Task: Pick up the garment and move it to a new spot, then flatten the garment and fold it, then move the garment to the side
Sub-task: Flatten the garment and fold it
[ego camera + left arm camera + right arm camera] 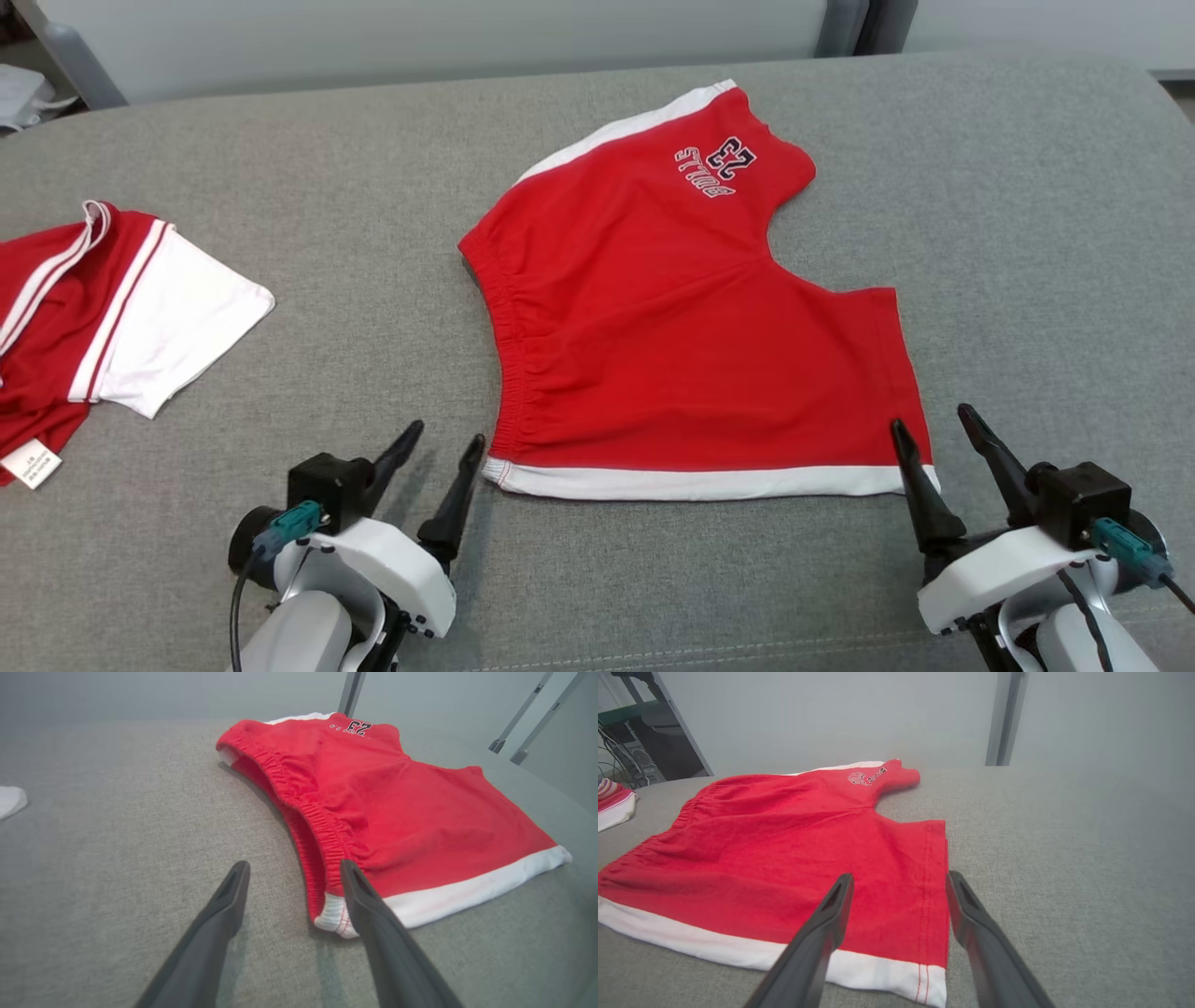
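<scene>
**Item: garment (pixel 672 317).** Red shorts with white side bands, lying spread near the middle of the grey bench (pixel 280 187), a little toward its right edge. The elastic waistband (pixel 509 355) faced the left edge and the leg openings the right. One white band (pixel 691 481) ran along the near side, and the printed number sat toward the far edge. The cloth lay mostly flat, with gathers at the waist.

**Item: left gripper (pixel 446 434).** It sat at the near waistband corner with its fingers spread wide and nothing held. In the left wrist view one finger (pixel 369 900) overlapped the corner of the band.

**Item: right gripper (pixel 932 417).** It sat at the near leg-hem corner, fingers likewise spread and empty, straddling the hem edge.

**Item: second garment (pixel 112 308).** Red and white, at the left edge, well apart.

**Handling note (judgement).** Flattening looked nearly complete, and the fold seemed to be the step in hand.
- Each gripper should pinch both layers at its corner, well onto the white band.
- Both should lift together and carry evenly toward the far band, keeping the span taut so the crease runs straight.
- An uneven lift would probably skew the fold.
</scene>
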